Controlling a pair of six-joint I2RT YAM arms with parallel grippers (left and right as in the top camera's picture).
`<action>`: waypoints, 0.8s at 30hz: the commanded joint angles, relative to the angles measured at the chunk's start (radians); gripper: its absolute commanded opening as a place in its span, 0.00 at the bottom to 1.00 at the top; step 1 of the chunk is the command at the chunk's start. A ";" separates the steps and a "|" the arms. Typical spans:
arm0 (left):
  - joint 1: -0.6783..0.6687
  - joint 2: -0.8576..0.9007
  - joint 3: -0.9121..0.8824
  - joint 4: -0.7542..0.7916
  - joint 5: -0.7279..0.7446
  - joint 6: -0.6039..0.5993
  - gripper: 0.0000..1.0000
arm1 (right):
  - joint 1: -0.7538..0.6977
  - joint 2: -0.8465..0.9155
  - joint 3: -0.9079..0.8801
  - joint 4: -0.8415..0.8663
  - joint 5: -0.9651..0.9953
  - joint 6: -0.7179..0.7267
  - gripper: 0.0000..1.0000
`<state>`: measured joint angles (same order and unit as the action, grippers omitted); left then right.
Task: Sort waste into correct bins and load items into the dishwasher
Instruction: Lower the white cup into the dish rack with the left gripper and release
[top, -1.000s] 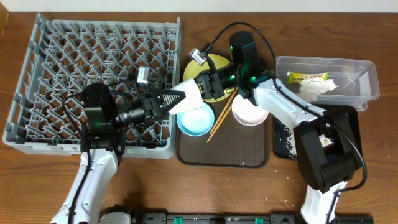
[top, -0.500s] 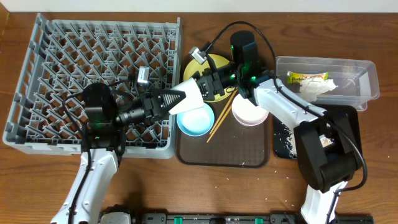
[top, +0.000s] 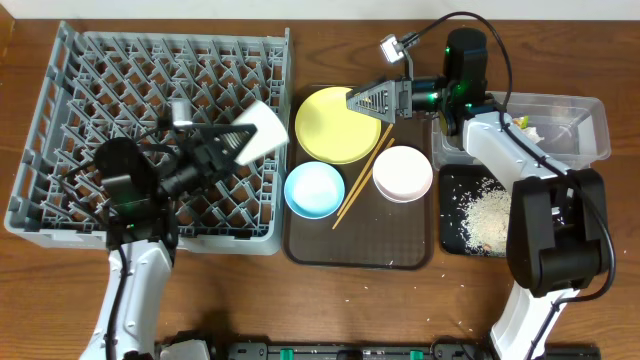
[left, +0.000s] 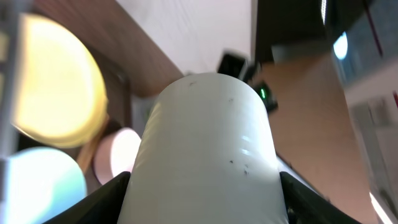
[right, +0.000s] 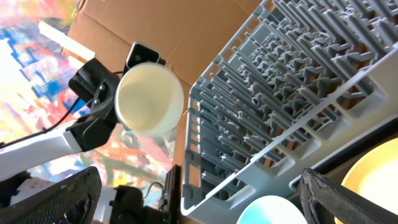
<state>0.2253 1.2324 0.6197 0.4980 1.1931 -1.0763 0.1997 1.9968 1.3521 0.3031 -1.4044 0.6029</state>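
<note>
1. Now clamped on the cup (top: 264, 126), left claw (top: 245, 140); held sideways above the right edge of the rack (top: 100, 90)
2. Spread wide and empty, right claw (top: 365, 102), over the right rim of the plate (top: 325, 125)
3. Since a second ago: cup carried off from beside the blue bowl (top: 314, 188); right claw drawn back rightward
4. Lying on the brown tray (top: 360, 250): plate, both bowls, chopsticks (top: 360, 182) between blue bowl and white bowl (top: 402, 172); rice (top: 488, 210) in the black tray (top: 448, 240)
</note>
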 joint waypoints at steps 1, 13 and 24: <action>0.041 -0.003 0.041 0.005 -0.118 0.002 0.24 | 0.006 -0.013 0.010 -0.015 0.112 -0.002 0.99; 0.050 -0.003 0.303 -0.497 -0.262 0.338 0.22 | 0.062 -0.111 0.646 -1.280 1.106 -0.578 0.99; -0.205 -0.003 0.529 -1.263 -0.918 0.717 0.23 | 0.041 -0.192 0.747 -1.485 1.221 -0.605 0.99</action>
<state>0.1089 1.2324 1.1252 -0.6949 0.5480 -0.4786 0.2554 1.7950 2.0987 -1.1568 -0.2253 0.0284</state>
